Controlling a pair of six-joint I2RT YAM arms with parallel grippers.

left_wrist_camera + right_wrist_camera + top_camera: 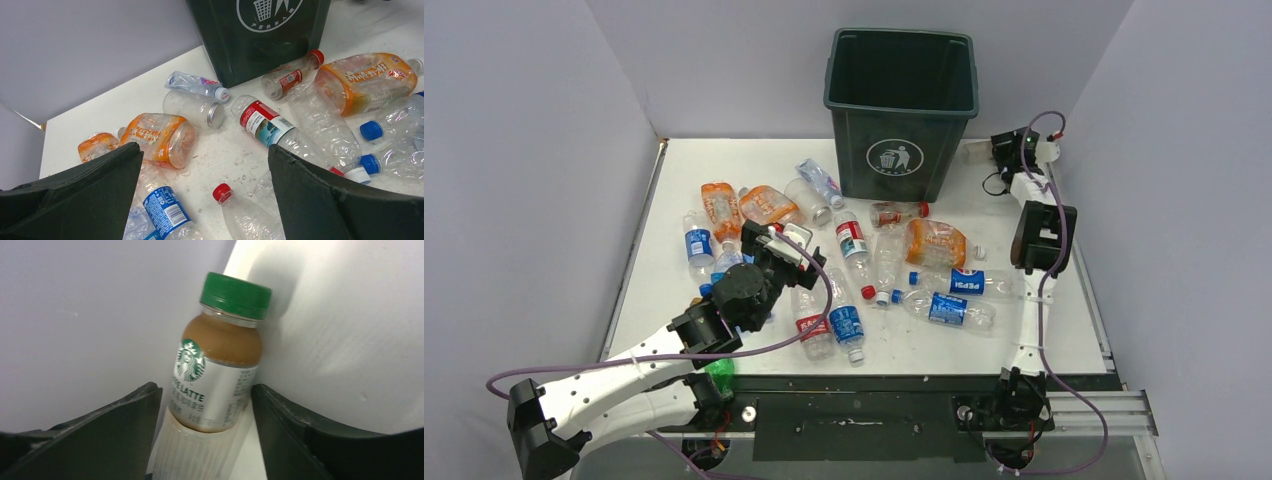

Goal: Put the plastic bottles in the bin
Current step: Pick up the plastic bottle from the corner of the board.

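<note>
The dark green bin stands at the back of the table; its logo front shows in the left wrist view. Several crushed bottles lie before it: orange ones, a Pepsi bottle, and a red-labelled one. My left gripper is open and empty above the pile, over a clear red-capped bottle. My right gripper is open, right of the bin, its fingers on either side of a green-capped latte bottle with table showing between.
Grey walls close in the table on the left, back and right. A green bottle lies by the left arm's base. The latte bottle sits close to the back wall. A blue-labelled bottle lies beside the left finger.
</note>
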